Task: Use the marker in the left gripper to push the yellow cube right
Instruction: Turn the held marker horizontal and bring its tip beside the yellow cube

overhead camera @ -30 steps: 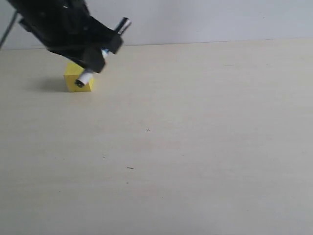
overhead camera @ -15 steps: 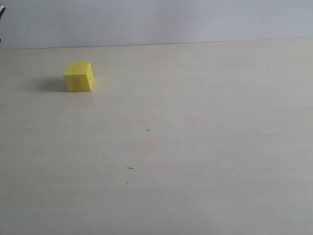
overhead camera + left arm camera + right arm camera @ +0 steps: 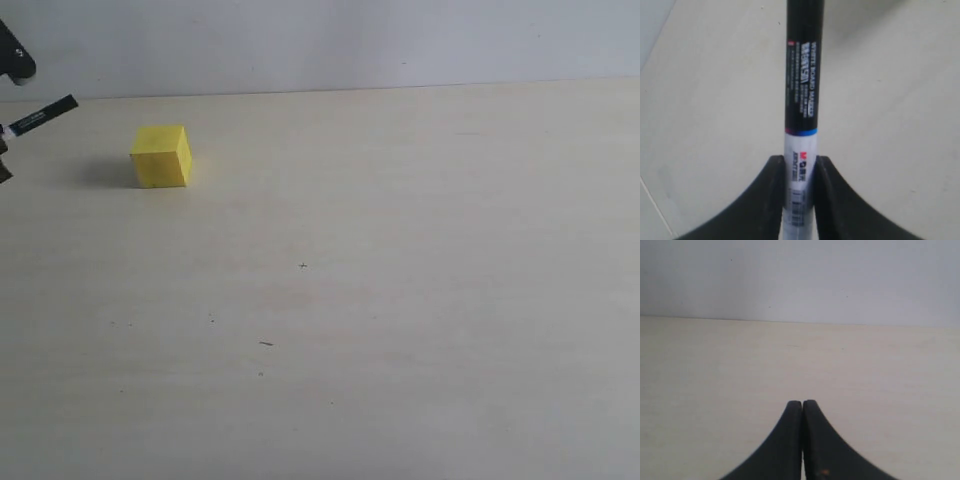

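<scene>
Exterior view: yellow cube (image 3: 160,156) sits flat on the pale counter (image 3: 400,300), far left part, near the back edge where the grey wall (image 3: 350,40) starts; its shadow falls on its left side. Marker (image 3: 40,116) pokes in from the left border, tilted, black end pointing up and right toward the cube. The marker tip is left of the cube and a bit above its top face, with a clear gap and no contact. A few black bits of the arm (image 3: 14,58) show at the left border, too cropped to read. The counter has some tiny dark specks mid-frame.

Left wrist view: left hand (image 3: 800,172) is clamped on the marker, two black fingers (image 3: 772,200) pressed against the white barrel on either side, no slack visible. The marker runs straight out from the grip: white labelled section between the fingers, a thin blue band, then a long black section with white print reading "WHITE BOARD MARKER". Plain counter lies behind it, a lighter strip along one corner.

Right wrist view: right hand (image 3: 802,407) is fully closed, its two black fingers (image 3: 790,440) touching along their length with nothing between them. It is over bare counter and facing the wall, the counter edge a straight line across the frame.
</scene>
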### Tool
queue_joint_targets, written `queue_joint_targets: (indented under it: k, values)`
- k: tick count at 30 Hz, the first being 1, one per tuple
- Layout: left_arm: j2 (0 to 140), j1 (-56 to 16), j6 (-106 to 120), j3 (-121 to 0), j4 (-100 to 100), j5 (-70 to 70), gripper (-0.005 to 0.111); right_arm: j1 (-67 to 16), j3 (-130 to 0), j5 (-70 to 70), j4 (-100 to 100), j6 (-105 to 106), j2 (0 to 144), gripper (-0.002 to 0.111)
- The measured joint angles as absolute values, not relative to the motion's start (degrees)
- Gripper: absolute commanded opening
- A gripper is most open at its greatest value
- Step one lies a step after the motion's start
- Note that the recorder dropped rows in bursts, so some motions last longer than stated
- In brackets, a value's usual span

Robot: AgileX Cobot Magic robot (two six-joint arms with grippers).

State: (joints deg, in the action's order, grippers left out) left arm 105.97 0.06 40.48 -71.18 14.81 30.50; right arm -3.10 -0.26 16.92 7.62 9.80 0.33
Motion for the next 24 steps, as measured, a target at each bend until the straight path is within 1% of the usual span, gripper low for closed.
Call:
queue_joint_targets:
  k: [2,4,6,10,16,24]
  values:
    - [112.13,0.45,50.39,-76.54,15.18,30.95,0.000,-3.10,-0.26,16.92,7.62,9.80,0.33,0.000]
    - [115.45,0.55,57.03,-79.33,15.31,31.34,0.000,-3.10,-0.26,16.92,7.62,9.80,0.33,0.000]
    - [118.60,0.66,61.30,-81.28,15.44,30.88,0.000,-3.10,-0.26,16.92,7.62,9.80,0.33,0.000]
    - [124.16,2.93,70.08,-82.80,15.44,25.07,0.000,-3.10,-0.26,16.92,7.62,9.80,0.33,0.000]
    - [124.90,4.38,71.92,-83.03,14.99,15.65,0.000,-3.10,-0.26,16.92,7.62,9.80,0.33,0.000]
    - [127.07,4.15,72.01,-83.03,14.99,12.92,0.000,-3.10,-0.26,16.92,7.62,9.80,0.33,0.000]
